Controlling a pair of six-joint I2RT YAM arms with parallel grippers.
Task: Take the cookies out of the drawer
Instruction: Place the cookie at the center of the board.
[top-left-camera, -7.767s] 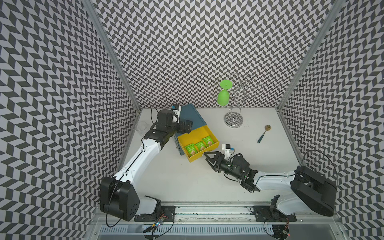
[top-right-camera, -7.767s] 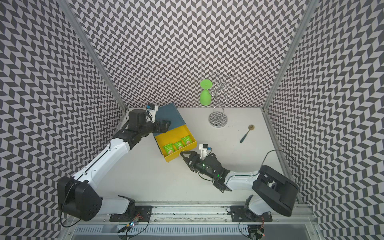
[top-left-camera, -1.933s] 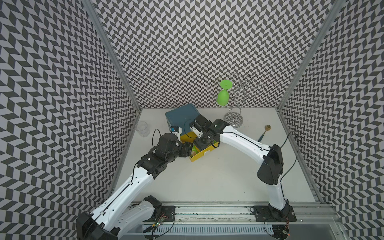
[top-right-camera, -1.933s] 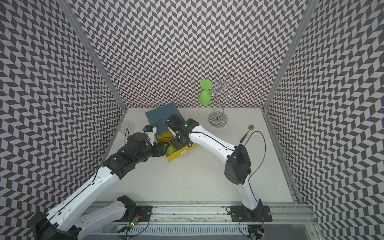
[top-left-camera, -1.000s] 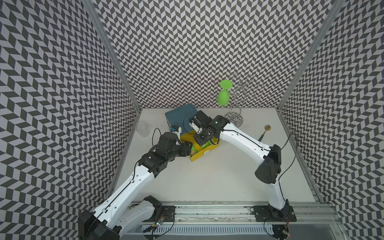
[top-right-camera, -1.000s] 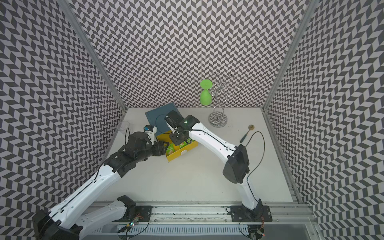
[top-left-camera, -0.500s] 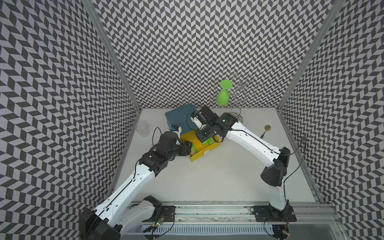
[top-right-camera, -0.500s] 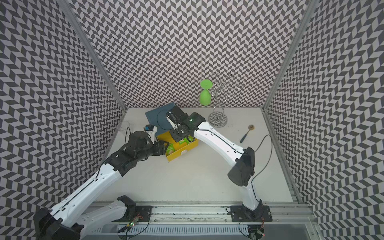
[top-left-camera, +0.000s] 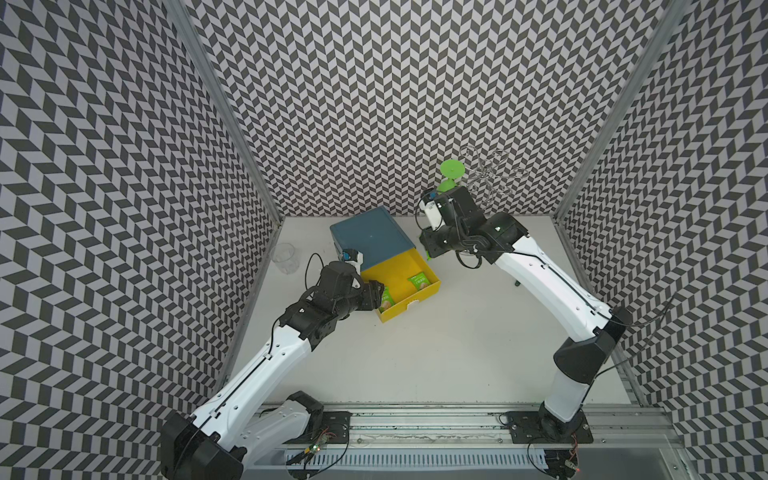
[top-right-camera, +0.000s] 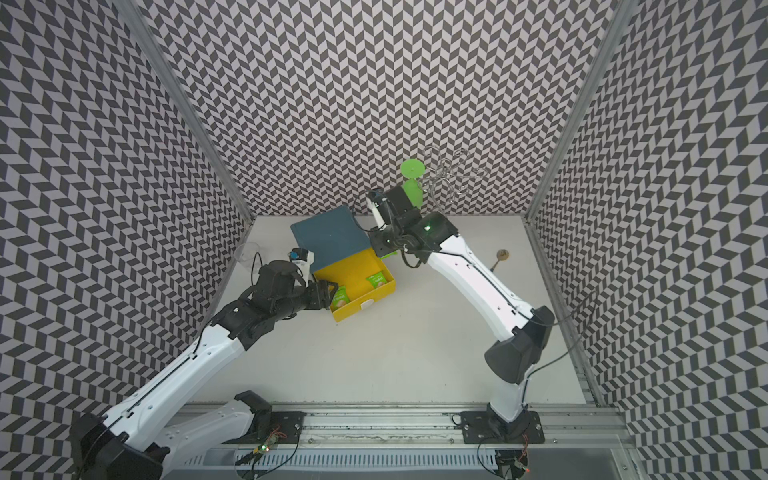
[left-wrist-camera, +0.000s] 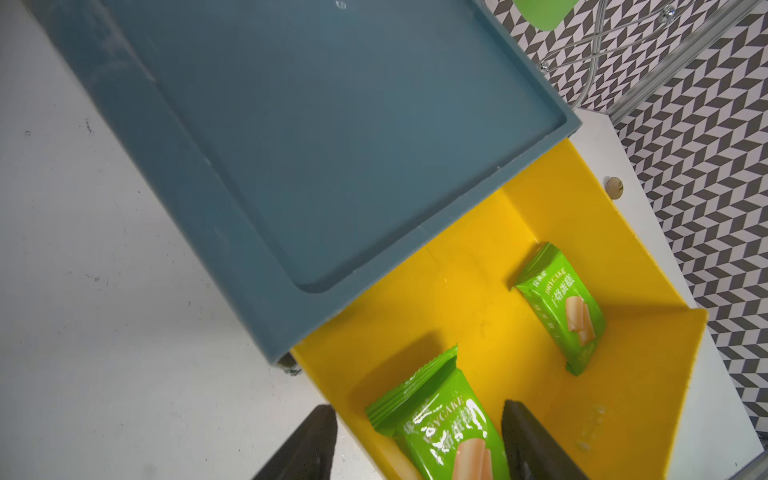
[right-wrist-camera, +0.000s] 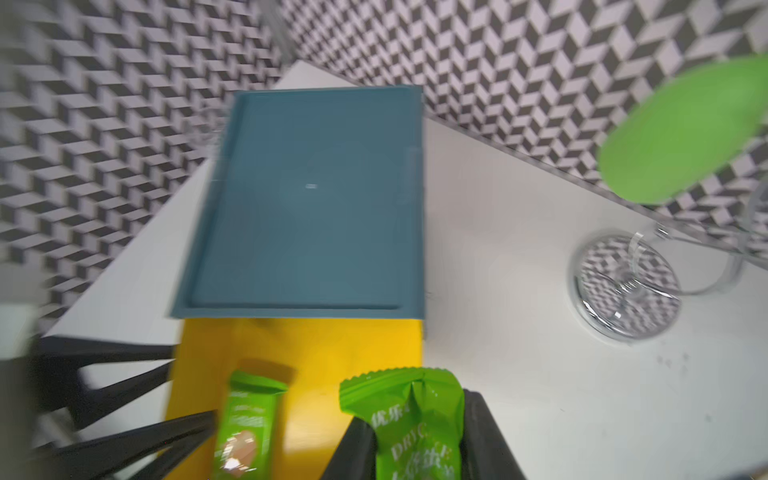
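top views: yellow drawer (top-left-camera: 409, 306) is sticking out of blue cabinet (top-left-camera: 368, 232) toward 5 o'clock. left gripper (top-left-camera: 376, 293) is sitting at the drawer's 8 o'clock wall. inside, packet A (top-left-camera: 385, 298) is lying at 8 o'clock and packet B (top-right-camera: 377, 281) at 3 o'clock. right gripper (top-left-camera: 428, 248) is hanging at the drawer's 1 o'clock corner, jaws hidden under the wrist.

left wrist: left jaws are standing spread, one finger (left-wrist-camera: 307, 444) outside the drawer wall and the other inside, with packet A between them; contact unclear. packet B is lying flat, well apart from A.

right wrist, blurry: right fingers (right-wrist-camera: 482, 428) are pinching green packet C (right-wrist-camera: 415, 432) between them. another green packet (right-wrist-camera: 245, 419) is lying in the drawer beside the left fingers (right-wrist-camera: 124, 390); can't tell which one.
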